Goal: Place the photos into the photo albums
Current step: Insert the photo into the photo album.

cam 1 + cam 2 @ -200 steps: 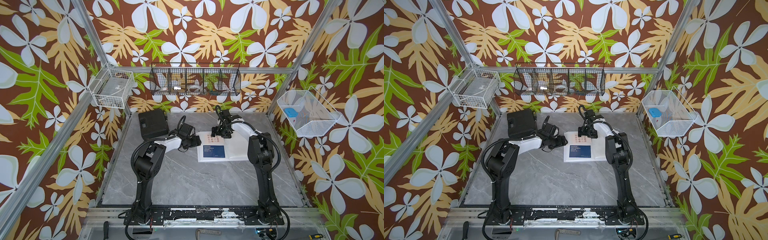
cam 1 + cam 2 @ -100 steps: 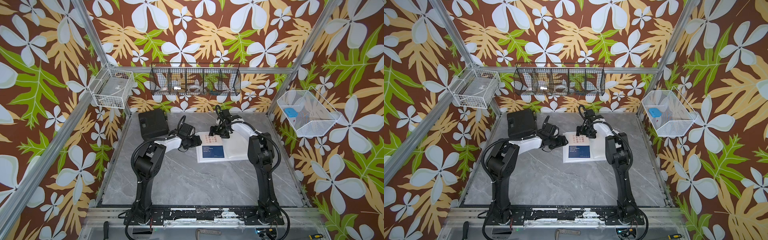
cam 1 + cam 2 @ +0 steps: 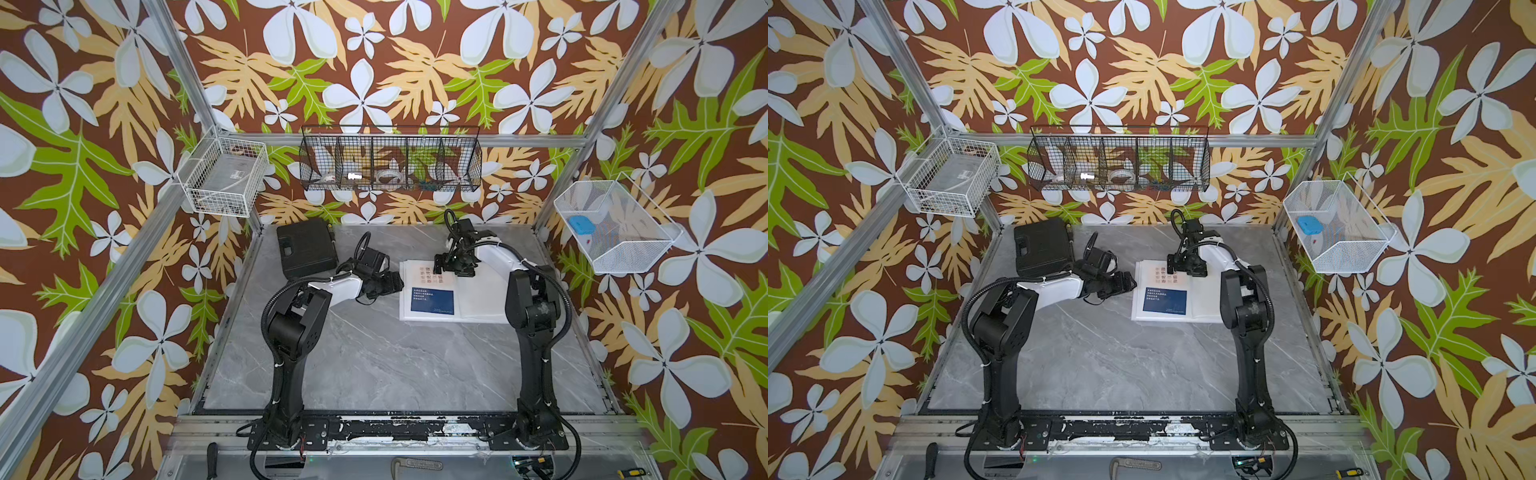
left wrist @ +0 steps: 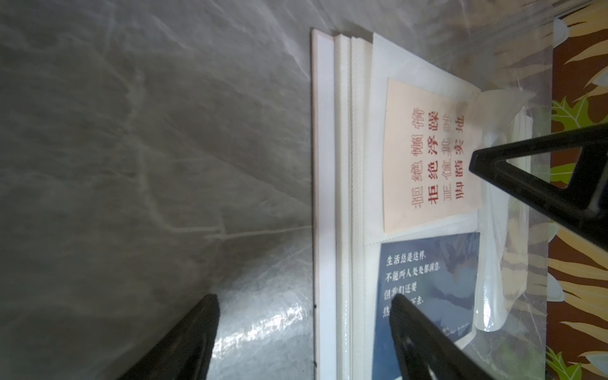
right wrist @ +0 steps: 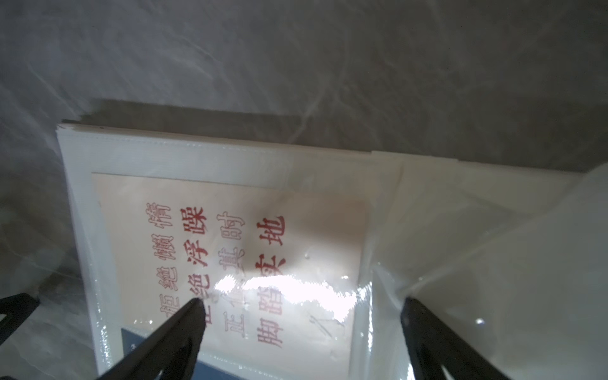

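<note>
A grey marble table (image 3: 374, 353) is seen from above, with two black robot arms reaching toward an open white photo album. At the far left of the table lies a closed black case (image 3: 306, 248), which is not part of the task. Next to it the left gripper (image 3: 392, 284) is low over the table just beside the album's left edge, its jaws spread wide and holding nothing. In the left wrist view one fingertip is over bare table and the other over the album's left page. The photo album (image 3: 478, 299) lies flat and open. Its left page holds a cream card (image 3: 428, 274) with red Chinese text in the far pocket and a navy card (image 3: 432, 300) with white text in the near pocket. Both appear to sit under glossy film, the cream one slightly askew. The right gripper (image 3: 451, 266) hovers over the cream card's spine-side edge with its jaws also spread and empty. Farther right, the facing page looks plain white and unfilled. Two photos seem placed. No loose cards show on the table, so it cannot be told whether any are left.
</note>
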You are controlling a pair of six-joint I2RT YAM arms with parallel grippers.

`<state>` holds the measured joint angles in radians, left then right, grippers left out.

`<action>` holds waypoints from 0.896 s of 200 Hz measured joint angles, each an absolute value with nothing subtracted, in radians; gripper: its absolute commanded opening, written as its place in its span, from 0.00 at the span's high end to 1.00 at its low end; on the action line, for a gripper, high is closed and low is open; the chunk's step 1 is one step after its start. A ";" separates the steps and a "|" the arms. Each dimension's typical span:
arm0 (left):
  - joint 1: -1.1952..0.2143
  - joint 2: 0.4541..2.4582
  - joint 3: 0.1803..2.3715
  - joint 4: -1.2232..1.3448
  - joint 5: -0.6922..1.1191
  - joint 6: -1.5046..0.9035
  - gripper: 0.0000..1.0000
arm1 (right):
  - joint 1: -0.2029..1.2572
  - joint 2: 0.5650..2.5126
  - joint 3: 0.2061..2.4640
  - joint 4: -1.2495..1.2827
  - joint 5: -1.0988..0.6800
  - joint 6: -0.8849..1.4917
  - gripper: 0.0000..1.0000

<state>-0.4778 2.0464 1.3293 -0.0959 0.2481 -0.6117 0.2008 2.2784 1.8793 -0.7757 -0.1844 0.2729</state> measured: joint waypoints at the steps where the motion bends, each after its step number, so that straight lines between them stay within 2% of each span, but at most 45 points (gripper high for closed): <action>1: -0.478 2.046 1.329 -0.095 0.249 -0.612 0.16 | 0.199 2.278 1.879 -0.776 -0.184 0.270 0.04; 86: -0.481 2.038 1.323 -0.096 0.240 -0.603 0.16 | 0.150 2.215 1.917 -0.854 -0.061 0.205 0.04; 115: -0.498 2.063 1.385 -0.131 0.226 -0.569 0.14 | 0.114 2.173 1.836 -0.852 -0.032 0.210 0.05; 137: -0.503 2.092 1.422 -0.131 0.250 -0.545 0.08 | 0.108 2.138 1.788 -0.826 -0.048 0.225 0.11; 158: -0.499 2.106 1.433 -0.123 0.280 -0.542 0.06 | 0.120 2.093 1.720 -0.771 -0.125 0.244 0.22; 179: -0.492 2.120 1.442 -0.102 0.315 -0.542 0.03 | 0.157 2.062 1.674 -0.719 -0.179 0.288 0.22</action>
<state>-0.4915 2.1201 1.4422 -0.1017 0.3145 -0.5419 0.1574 2.0624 1.6741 -0.7193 -0.1791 0.2882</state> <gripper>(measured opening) 0.953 0.770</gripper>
